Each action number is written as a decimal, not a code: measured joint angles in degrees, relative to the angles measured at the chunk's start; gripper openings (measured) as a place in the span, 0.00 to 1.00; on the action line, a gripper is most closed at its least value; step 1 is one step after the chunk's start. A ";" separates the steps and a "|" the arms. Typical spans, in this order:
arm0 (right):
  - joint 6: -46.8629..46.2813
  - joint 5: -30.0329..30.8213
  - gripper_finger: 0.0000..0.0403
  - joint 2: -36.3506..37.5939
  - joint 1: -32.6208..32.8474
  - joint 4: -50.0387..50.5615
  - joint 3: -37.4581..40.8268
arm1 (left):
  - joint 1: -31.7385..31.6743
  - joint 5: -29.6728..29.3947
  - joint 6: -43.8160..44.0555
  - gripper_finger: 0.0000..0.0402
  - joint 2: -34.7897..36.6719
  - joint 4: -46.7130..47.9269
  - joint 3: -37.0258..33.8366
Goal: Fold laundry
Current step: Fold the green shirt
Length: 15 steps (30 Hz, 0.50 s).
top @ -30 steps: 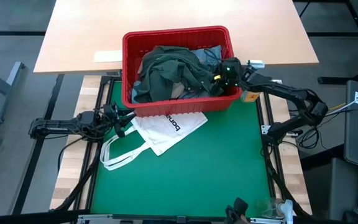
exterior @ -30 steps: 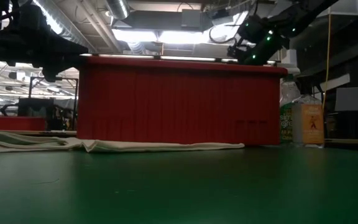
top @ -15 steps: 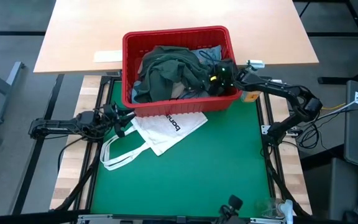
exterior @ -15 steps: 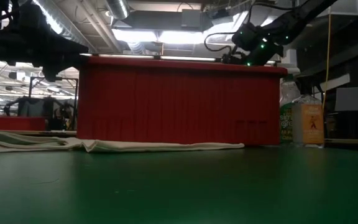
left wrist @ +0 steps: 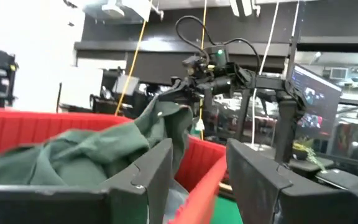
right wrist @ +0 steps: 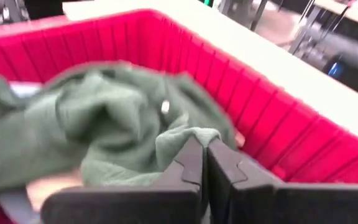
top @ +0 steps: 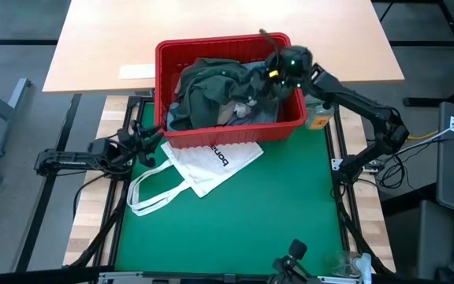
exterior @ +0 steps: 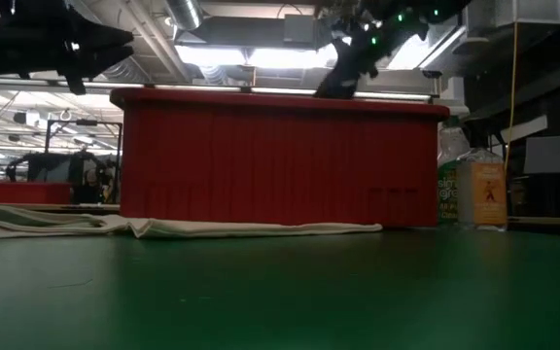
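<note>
Right gripper, upper centre, pinches dark green top (over red basket); left gripper waits mid-left, parted.

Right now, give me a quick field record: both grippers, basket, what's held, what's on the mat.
right gripper: over the basket's right side, shut on the dark green top, lifting a fold of it
dark green top: mostly piled in the basket
red plastic basket: at the far edge of the green mat, other garments under the green one
left gripper: open, near the basket's front-left corner, holding nothing
white tote bag with black lettering: flat on the green mat, in front of the basket
</note>
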State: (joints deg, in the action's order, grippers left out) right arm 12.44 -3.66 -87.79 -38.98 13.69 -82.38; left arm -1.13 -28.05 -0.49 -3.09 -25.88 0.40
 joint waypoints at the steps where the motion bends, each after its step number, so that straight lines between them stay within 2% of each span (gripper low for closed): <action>1: 0.03 0.00 0.01 0.00 0.00 0.01 -1.28 | 0.00 -0.02 -0.86 0.37 -0.39 -0.96 0.00; 8: 0.06 -0.02 0.01 0.00 0.00 0.01 -8.19 | -2.26 -0.11 -6.02 0.37 -5.35 -7.21 1.95; 15: 0.06 -0.02 0.01 0.04 -0.02 -0.02 -12.19 | -6.60 0.23 -12.00 0.37 -15.78 -10.06 8.06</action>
State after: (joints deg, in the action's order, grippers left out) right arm 12.49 -3.68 -87.74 -39.00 13.67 -94.56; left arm -7.73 -27.82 -12.49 -18.87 -35.94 8.47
